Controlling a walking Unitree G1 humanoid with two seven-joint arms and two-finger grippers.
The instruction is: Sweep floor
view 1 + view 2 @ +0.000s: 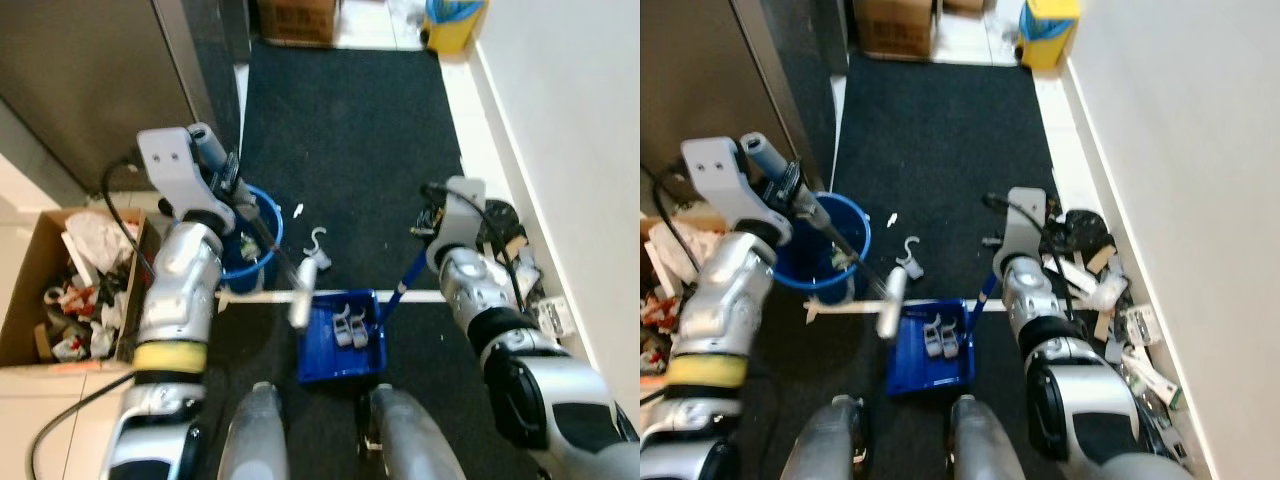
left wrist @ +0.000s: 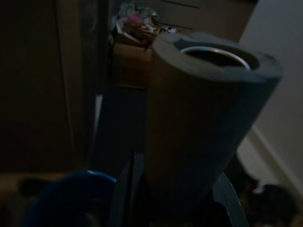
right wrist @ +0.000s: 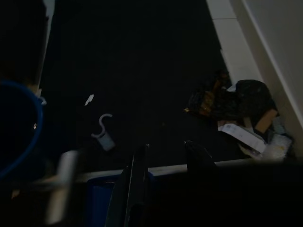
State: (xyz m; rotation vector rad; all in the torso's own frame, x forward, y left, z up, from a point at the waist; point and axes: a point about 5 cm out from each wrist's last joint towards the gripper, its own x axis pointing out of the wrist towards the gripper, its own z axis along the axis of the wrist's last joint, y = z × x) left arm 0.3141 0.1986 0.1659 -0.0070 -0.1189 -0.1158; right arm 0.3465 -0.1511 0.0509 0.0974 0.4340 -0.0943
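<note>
Narrow hallway seen from above, floored with a black carpet mat (image 1: 350,130) edged by pale tile.

Left gripper (image 1: 228,185) raised at the left, over a round blue plastic bucket (image 1: 262,232), fingers closed around the grey foam-covered handle (image 2: 199,118) of a broom. Long dark broom shaft (image 1: 270,250) slanting down and toward the middle, ending in a pale blurred tip (image 1: 301,305) just beside the dustpan.

Square blue plastic dustpan (image 1: 341,350) lying flat on the mat, directly ahead of the robot's two silver legs (image 1: 330,435), with small white-grey scraps (image 1: 349,326) inside. Blue dustpan handle (image 1: 405,283) rising at a slant to the right gripper (image 1: 432,222); fingers appear to be around it, but the grip itself cannot be made out for certain.

White plastic hook (image 1: 317,247) and a small white fleck (image 1: 298,211) loose on the mat, just beyond the dustpan.

Open brown cardboard box (image 1: 30,290) of mixed rubbish on the tile at far left. Heap of dark and white litter (image 1: 1095,270) against the white wall on the right. Yellow-and-blue container (image 1: 452,22) and another cardboard box (image 1: 297,18) at the far end.
</note>
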